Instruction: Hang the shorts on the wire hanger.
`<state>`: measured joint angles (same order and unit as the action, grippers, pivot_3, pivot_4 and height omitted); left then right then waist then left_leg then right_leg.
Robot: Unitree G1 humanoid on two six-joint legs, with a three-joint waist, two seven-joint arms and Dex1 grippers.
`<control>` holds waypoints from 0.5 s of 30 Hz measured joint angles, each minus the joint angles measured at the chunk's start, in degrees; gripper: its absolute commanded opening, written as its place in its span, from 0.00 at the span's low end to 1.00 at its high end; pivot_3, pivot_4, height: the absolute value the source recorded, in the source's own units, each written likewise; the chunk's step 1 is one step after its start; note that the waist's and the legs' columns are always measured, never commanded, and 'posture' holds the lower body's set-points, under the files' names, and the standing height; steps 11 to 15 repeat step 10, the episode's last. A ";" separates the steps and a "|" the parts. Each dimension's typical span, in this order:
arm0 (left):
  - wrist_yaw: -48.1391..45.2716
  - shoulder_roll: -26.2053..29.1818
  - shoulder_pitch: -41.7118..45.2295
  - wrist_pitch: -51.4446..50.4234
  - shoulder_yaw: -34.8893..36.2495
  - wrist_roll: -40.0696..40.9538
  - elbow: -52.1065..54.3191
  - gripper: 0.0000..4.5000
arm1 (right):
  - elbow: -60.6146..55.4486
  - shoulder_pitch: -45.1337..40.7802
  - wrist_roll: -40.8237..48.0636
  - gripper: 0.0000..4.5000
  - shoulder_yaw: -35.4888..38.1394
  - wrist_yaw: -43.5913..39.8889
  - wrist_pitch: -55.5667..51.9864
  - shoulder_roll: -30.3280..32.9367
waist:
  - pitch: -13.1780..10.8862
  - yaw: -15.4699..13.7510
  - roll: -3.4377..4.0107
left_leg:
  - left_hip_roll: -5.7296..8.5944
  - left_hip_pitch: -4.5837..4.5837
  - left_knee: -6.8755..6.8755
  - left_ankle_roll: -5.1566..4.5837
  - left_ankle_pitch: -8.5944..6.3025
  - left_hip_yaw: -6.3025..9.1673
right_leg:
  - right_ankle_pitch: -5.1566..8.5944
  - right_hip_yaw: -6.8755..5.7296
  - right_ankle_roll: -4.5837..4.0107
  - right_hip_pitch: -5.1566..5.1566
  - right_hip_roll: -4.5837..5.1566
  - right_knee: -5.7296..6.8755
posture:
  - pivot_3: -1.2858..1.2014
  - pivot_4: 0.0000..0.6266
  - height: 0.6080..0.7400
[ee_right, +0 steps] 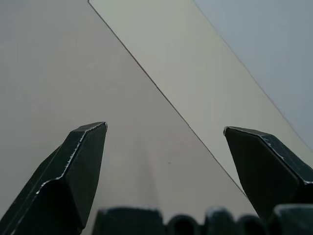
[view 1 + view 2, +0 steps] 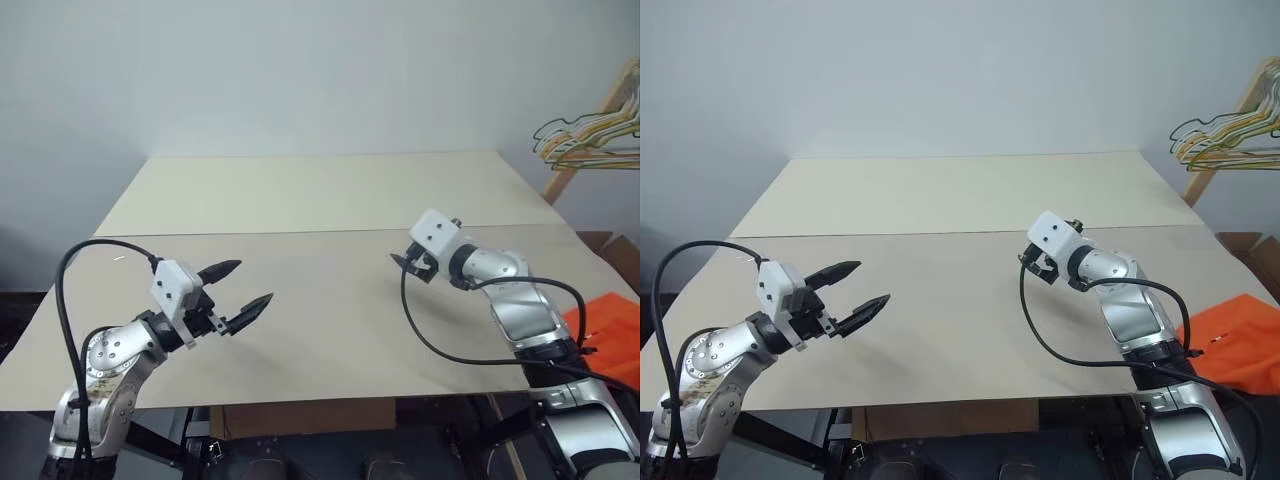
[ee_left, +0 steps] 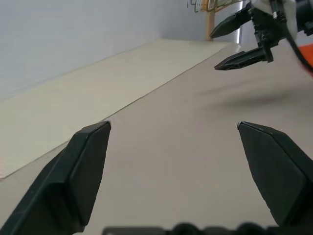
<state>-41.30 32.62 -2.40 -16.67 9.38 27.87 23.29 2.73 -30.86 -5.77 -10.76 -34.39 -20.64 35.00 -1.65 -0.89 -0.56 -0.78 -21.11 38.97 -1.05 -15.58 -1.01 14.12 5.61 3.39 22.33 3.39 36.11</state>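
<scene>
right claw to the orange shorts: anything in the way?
Only the right arm itself and its black cable stand between them. The bright orange fabric shorts lie on the beige table's front right corner, beside the right arm's elbow. The right claw, open and empty, points away from them over bare tabletop, so it must swing back.

shorts (image 2: 1232,345): bright orange fabric, crumpled in a heap
shorts position: far right, on the tabletop near its right edge, partly hidden behind the right arm
wire hanger: several hang on the wooden rack at the far right
</scene>
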 measured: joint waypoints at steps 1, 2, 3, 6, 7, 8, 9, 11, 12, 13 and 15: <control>0.32 -0.25 0.01 0.00 -0.01 -0.05 0.00 1.00 | -0.29 0.05 0.00 0.99 0.00 -0.38 0.01 0.00 | 0.01 -0.11 -0.03 | 0.00 0.00 0.00 0.01 0.01 -0.04 | 0.00 -0.05 -0.02 -0.01 0.00 0.00 | 0.57 0.00 1.00; 0.56 -0.46 0.00 0.00 -0.05 -0.13 0.00 1.00 | -0.80 0.15 -0.01 0.99 -0.01 -0.62 0.05 -0.01 | 0.01 -0.21 -0.06 | -0.01 0.00 0.00 0.01 0.01 -0.09 | 0.01 -0.07 -0.03 -0.01 -0.01 0.00 | 0.57 0.00 1.00; 0.69 -0.50 0.01 0.03 -0.17 -0.52 0.00 1.00 | -1.07 0.19 -0.04 0.99 -0.02 -0.87 0.05 -0.01 | 0.01 -0.31 -0.09 | -0.01 0.00 0.00 0.02 0.01 -0.10 | 0.01 -0.08 -0.04 -0.01 -0.02 0.01 | 0.57 0.00 1.00; 0.75 -0.50 0.12 0.03 -0.37 -0.80 0.00 1.00 | -1.34 0.86 -0.37 0.99 -0.03 -1.80 0.25 0.02 | 0.02 -0.56 -0.14 | -0.01 0.00 -0.01 0.02 0.01 -0.14 | 0.01 -0.09 -0.06 -0.01 -0.02 -0.01 | 0.57 0.00 1.00; 0.71 -0.49 0.20 0.03 -0.45 -0.83 0.00 1.00 | -1.44 1.26 -0.55 0.99 -0.06 -1.94 0.29 0.02 | 0.02 -0.63 -0.16 | -0.01 -0.02 -0.01 0.02 0.01 -0.15 | 0.02 -0.09 -0.06 -0.01 -0.02 -0.01 | 0.57 0.00 1.00; 0.66 -0.48 0.28 0.03 -0.54 -0.88 -0.01 1.00 | -1.51 1.59 -0.76 0.99 -0.08 -2.08 0.30 0.02 | 0.02 -0.67 -0.16 | -0.01 -0.02 -0.01 0.02 0.01 -0.16 | 0.02 -0.09 -0.06 -0.01 -0.02 -0.02 | 0.57 0.00 1.00; 0.58 -0.39 0.38 0.03 -0.71 -1.05 -0.01 1.00 | -1.61 1.97 -0.86 0.99 -0.08 -2.23 0.32 0.02 | 0.01 -0.71 -0.16 | -0.01 -0.02 -0.01 0.02 0.01 -0.17 | 0.01 -0.08 -0.06 -0.01 -0.02 -0.03 | 0.57 0.00 1.00; 0.55 -0.24 0.45 0.01 -0.87 -1.25 -0.02 1.00 | -1.65 2.28 -0.92 0.99 -0.08 -2.42 0.35 0.03 | 0.01 -0.71 -0.18 | -0.01 -0.02 -0.01 0.02 0.01 -0.17 | 0.01 -0.08 -0.06 -0.01 -0.02 -0.03 | 0.56 0.00 1.00; 0.55 -0.24 0.45 0.01 -0.87 -1.25 -0.02 1.00 | -1.65 2.28 -0.92 0.99 -0.08 -2.42 0.35 0.03 | 0.01 -0.71 -0.18 | -0.01 -0.02 -0.01 0.02 0.01 -0.17 | 0.01 -0.08 -0.06 -0.01 -0.02 -0.03 | 0.56 0.00 1.00; 0.55 -0.24 0.45 0.01 -0.87 -1.25 -0.02 1.00 | -1.65 2.28 -0.92 0.99 -0.08 -2.42 0.35 0.03 | 0.01 -0.71 -0.18 | -0.01 -0.02 -0.01 0.02 0.01 -0.17 | 0.01 -0.08 -0.06 -0.01 -0.02 -0.03 | 0.56 0.00 1.00; 0.55 -0.24 0.45 0.01 -0.87 -1.25 -0.02 1.00 | -1.65 2.28 -0.92 0.99 -0.08 -2.42 0.35 0.03 | 0.01 -0.71 -0.18 | -0.01 -0.02 -0.01 0.02 0.01 -0.17 | 0.01 -0.08 -0.06 -0.01 -0.02 -0.03 | 0.56 0.00 1.00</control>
